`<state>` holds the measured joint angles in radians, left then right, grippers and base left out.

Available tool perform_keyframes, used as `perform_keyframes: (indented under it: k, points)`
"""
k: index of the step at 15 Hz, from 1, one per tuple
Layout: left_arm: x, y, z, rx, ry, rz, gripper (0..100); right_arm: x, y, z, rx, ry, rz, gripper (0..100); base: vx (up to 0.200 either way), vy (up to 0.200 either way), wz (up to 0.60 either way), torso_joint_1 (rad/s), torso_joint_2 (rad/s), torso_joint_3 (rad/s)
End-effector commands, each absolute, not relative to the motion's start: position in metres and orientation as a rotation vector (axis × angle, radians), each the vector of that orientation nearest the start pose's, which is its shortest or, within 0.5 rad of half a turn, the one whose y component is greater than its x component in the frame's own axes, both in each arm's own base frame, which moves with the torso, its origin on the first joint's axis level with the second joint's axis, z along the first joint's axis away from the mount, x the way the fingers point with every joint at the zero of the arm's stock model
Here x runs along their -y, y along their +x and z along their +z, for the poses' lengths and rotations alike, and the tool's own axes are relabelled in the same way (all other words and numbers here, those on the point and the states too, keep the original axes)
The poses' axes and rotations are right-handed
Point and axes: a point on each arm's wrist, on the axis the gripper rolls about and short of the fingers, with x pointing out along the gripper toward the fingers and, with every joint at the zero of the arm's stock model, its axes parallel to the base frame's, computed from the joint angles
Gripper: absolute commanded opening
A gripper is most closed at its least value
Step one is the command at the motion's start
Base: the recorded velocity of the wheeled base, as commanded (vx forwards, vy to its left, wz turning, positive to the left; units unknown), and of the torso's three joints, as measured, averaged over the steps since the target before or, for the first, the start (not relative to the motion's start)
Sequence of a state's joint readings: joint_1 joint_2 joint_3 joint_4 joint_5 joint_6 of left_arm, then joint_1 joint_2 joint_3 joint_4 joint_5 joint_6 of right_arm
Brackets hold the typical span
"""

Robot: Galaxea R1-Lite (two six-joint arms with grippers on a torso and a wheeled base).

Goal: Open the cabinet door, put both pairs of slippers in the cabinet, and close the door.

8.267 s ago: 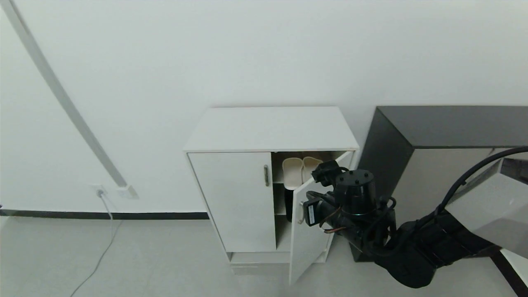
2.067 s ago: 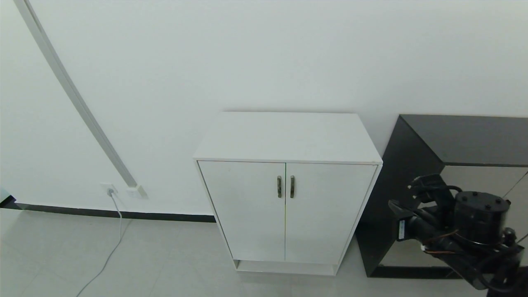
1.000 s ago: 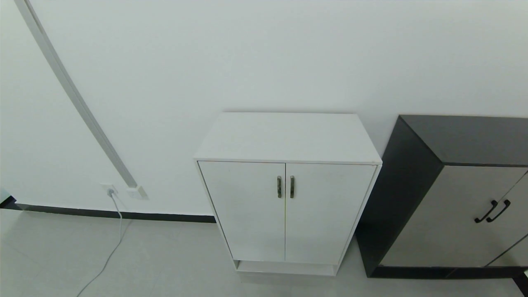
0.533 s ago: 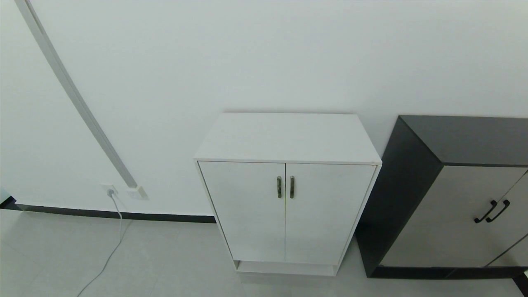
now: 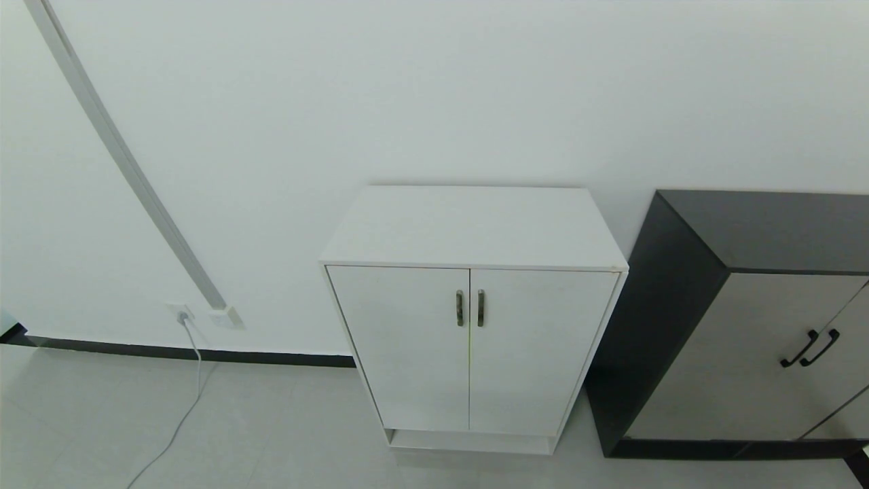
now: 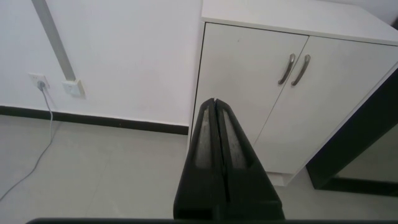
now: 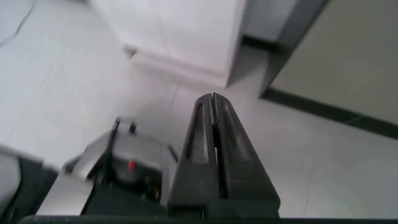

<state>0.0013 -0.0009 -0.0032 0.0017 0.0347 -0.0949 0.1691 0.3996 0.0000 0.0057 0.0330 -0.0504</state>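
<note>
Black fingers of the left gripper (image 6: 214, 107) are pressed flat together, nothing held. The right gripper (image 7: 213, 99) is likewise closed and empty, above pale floor tile (image 7: 323, 168).

Beyond the left gripper the white cabinet (image 5: 472, 224) is noted, just toward 5 o'clock of head-view centre, both doors shut flush. Whether slippers lie inside cannot be told.

Its right door (image 5: 536, 353) is judged a stiff, light board panel, hinged at the outer edge. Hold is best taken on the slim metal handle (image 5: 481, 308) by the centre seam. The bar is smooth, so slip is likely. The twin handle (image 5: 459, 308) sits just beside it, so clearance is tight.

A dark cabinet (image 5: 679, 326) stands at 3 o'clock, a wall socket (image 5: 180, 314) at 9 o'clock. No legible label or writing is noted.
</note>
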Motion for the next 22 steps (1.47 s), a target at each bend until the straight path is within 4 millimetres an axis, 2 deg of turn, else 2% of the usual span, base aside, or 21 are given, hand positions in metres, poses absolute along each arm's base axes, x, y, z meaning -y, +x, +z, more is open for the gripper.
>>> perform_keyframes:
  k: [1, 3, 10, 15, 22]
  points:
    - [-0.001, -0.023, 0.076, 0.003, -0.095, 0.037, 0, 0.000, -0.006, 0.078, -0.228, -0.054, 0.102, 0, 0.000, 0.000, 0.00, 0.000, 0.00, 0.000]
    - [-0.001, -0.023, 0.076, 0.003, -0.097, 0.037, 0, 0.000, -0.012, 0.077, -0.142, -0.052, 0.092, 0, 0.000, 0.000, 0.00, 0.000, 0.00, 0.000]
    - [-0.001, -0.023, 0.076, 0.003, -0.097, 0.038, 0, -0.001, -0.023, 0.075, -0.007, -0.050, 0.037, 0, 0.000, 0.000, 0.00, 0.000, 0.00, 0.000]
    - [-0.001, -0.023, 0.076, 0.003, -0.098, 0.038, 0, 0.000, -0.023, 0.076, 0.001, 0.028, 0.025, 0, 0.000, 0.000, 0.00, 0.000, 0.00, 0.000]
    - [-0.001, -0.023, 0.076, 0.003, -0.095, 0.038, 0, 0.000, -0.023, 0.076, 0.009, 0.046, -0.003, 0, 0.000, 0.000, 0.00, 0.000, 0.00, 0.000]
